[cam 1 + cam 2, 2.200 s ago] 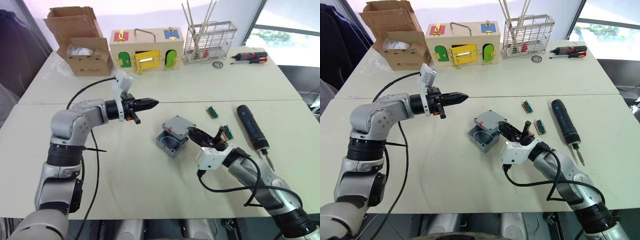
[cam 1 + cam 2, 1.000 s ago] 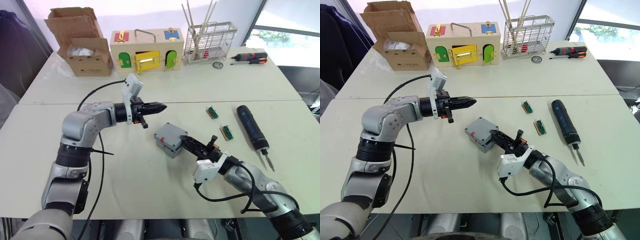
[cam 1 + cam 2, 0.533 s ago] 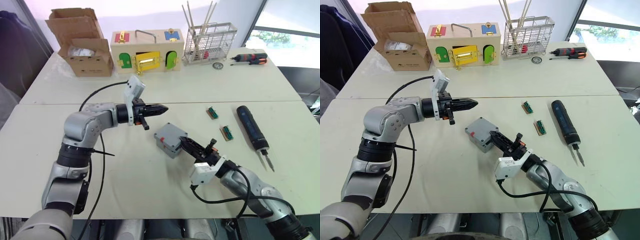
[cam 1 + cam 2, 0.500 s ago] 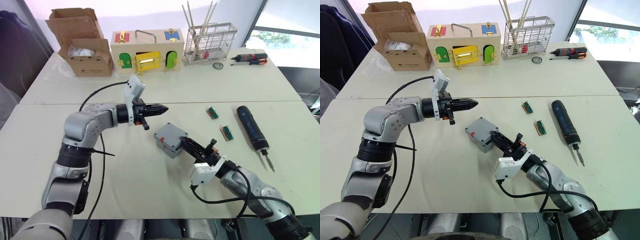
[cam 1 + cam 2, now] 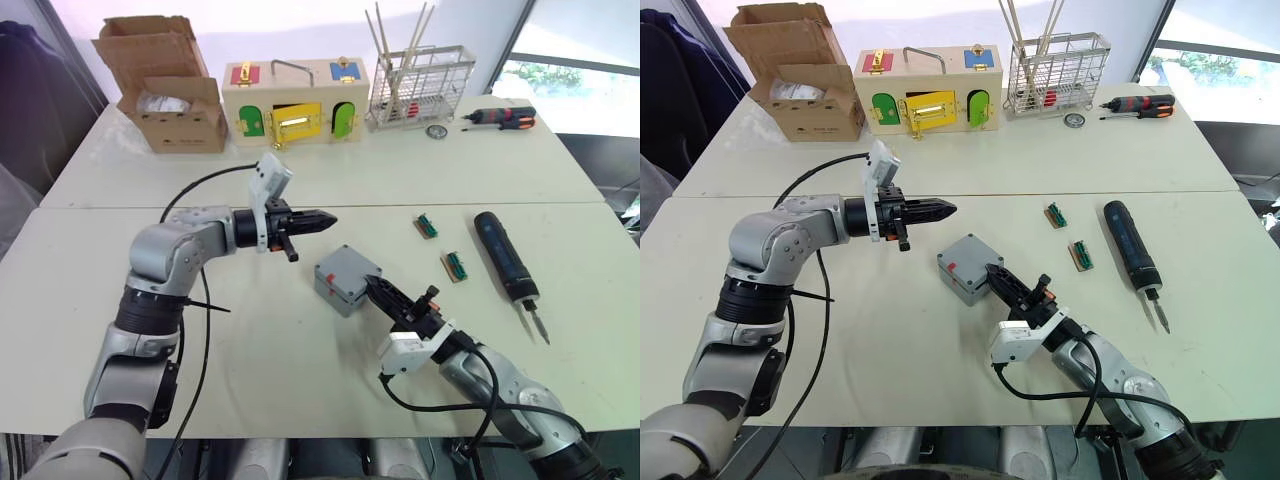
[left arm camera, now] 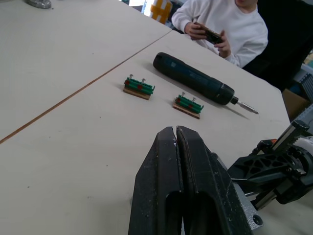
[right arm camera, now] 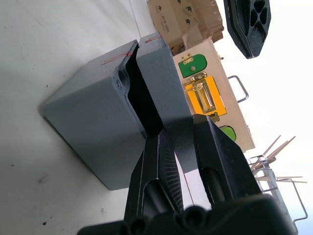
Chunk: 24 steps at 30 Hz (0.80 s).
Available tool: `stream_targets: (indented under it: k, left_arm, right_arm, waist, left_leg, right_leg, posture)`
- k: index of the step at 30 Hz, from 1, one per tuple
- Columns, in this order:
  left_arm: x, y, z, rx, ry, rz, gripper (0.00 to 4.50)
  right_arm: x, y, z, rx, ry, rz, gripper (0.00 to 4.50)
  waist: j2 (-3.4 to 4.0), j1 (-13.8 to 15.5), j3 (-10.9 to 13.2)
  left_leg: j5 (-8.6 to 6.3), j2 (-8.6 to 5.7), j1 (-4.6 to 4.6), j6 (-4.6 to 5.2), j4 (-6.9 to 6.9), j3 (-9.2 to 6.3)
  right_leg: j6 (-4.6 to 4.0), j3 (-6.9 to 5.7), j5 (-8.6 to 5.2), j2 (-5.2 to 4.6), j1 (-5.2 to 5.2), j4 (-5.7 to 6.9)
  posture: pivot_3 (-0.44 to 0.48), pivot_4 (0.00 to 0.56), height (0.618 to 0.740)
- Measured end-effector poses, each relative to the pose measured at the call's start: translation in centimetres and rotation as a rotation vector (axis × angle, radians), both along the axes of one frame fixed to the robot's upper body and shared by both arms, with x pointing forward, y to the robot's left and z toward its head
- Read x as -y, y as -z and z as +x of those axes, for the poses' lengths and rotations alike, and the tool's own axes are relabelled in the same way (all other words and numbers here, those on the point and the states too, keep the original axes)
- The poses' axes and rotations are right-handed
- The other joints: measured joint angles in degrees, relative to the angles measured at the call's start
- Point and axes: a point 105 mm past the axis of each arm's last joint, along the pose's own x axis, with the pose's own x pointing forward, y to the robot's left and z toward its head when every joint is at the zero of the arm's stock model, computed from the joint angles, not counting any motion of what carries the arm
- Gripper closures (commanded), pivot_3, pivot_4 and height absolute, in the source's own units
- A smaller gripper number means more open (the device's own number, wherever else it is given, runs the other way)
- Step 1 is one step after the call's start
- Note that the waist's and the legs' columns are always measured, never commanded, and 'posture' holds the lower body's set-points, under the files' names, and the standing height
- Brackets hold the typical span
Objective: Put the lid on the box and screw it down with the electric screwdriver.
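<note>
Now right hand [image 7: 178, 132] clamped on lid [image 7: 164, 83] atop box [image 7: 93, 127]; left hand [image 6: 177, 147] pressed together.

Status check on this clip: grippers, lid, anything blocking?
Right gripper shut on the lid, lid on the box but gapped. Left gripper shut, empty, above table. Electric screwdriver untouched; nothing blocking.

Grey lid [image 5: 349, 271] sits atop grey box [image 5: 333, 292], edge gap visible; black electric screwdriver [image 5: 505, 255] lies flat, well apart to its right.
</note>
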Motion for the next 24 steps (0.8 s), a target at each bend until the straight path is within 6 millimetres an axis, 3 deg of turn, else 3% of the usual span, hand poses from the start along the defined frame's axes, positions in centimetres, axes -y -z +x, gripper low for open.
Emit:
stream_targets:
  k: [12, 17, 20, 24]
  left_arm:
    - [2.7, 4.6, -1.0, 0.103, 0.125, 0.239, 4.46]
    - [3.4, 5.4, -1.8, 0.14, 0.194, 0.281, 4.46]
    - [3.5, 6.0, -2.1, 0.153, 0.219, 0.301, 4.5]
    - [3.5, 6.9, -2.1, 0.181, 0.225, 0.342, 4.5]
  right_arm:
    - [-0.1, 0.1, -0.1, -0.002, -0.007, 0.001, 4.41]
    - [-0.1, 0.5, -0.4, -0.013, -0.006, -0.006, 4.41]
    - [0.1, 1.0, -0.7, -0.031, -0.002, -0.007, 3.0]
    - [0.2, 0.7, -0.9, -0.024, 0.003, 0.001, 1.3]
  waist:
    - [0.01, 0.0, -0.1]
    - [-0.01, 0.1, -0.7]
    - [0.01, 0.1, -0.9]
    - [-0.13, 0.1, -1.1]
  left_leg:
    - [0.0, -0.02, 0.01, 0.0, 0.0, 0.01]
    - [-0.03, -0.02, 0.08, 0.05, -0.03, -0.01]
    - [-0.07, -0.02, 0.36, 0.12, -0.08, -0.04]
    - [-0.34, 0.03, 1.87, 0.58, -0.8, -0.04]
  right_leg:
    - [0.0, 0.0, 0.0, 0.0, 0.03, -0.01]
    - [-0.01, -0.01, 0.0, 0.0, 0.15, -0.04]
    - [-0.01, -0.01, -0.01, 0.02, 0.52, -0.19]
    - [0.0, 0.01, -0.05, 0.12, 2.09, -1.11]
  posture:
    - [0.0, 0.15, 0.73]
    - [0.0, 0.15, 0.73]
    - [0.0, 0.15, 0.73]
    - [0.0, 0.15, 0.73]
